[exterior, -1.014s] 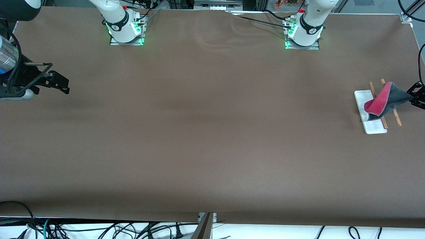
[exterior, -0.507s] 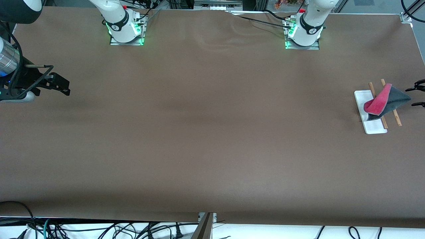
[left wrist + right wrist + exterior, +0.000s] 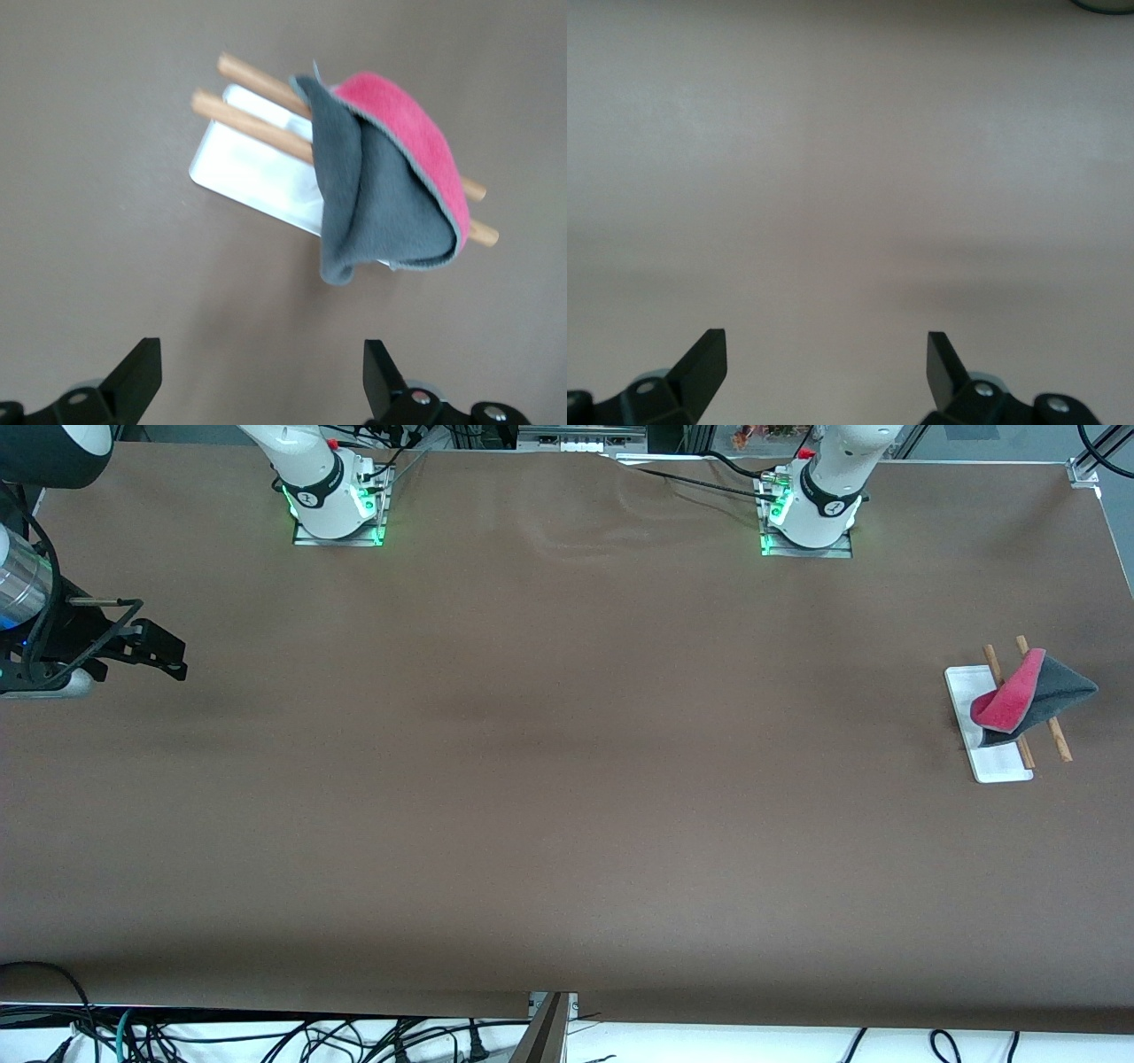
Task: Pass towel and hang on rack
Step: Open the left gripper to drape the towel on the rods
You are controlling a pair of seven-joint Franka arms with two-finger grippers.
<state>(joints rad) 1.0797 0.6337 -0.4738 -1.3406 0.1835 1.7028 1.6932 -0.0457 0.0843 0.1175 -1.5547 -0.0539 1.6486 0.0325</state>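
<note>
The towel (image 3: 1032, 694), pink-red on one face and dark grey on the other, hangs folded over the two brown rods of the rack (image 3: 990, 757) at the left arm's end of the table. In the left wrist view the towel (image 3: 381, 195) drapes over the rods above the rack's white base (image 3: 248, 164). My left gripper (image 3: 261, 376) is open and empty; it is out of the front view. My right gripper (image 3: 164, 655) is open and empty over bare table at the right arm's end; the right wrist view (image 3: 826, 367) shows only table.
The brown table (image 3: 567, 779) is bare between the two arms. The arm bases (image 3: 332, 505) (image 3: 811, 514) stand along its edge farthest from the front camera. Cables hang below its nearest edge.
My left gripper has let go of the towel's grey corner and drawn away out of the front view. The towel stays on the rods. The right arm has barely moved.
</note>
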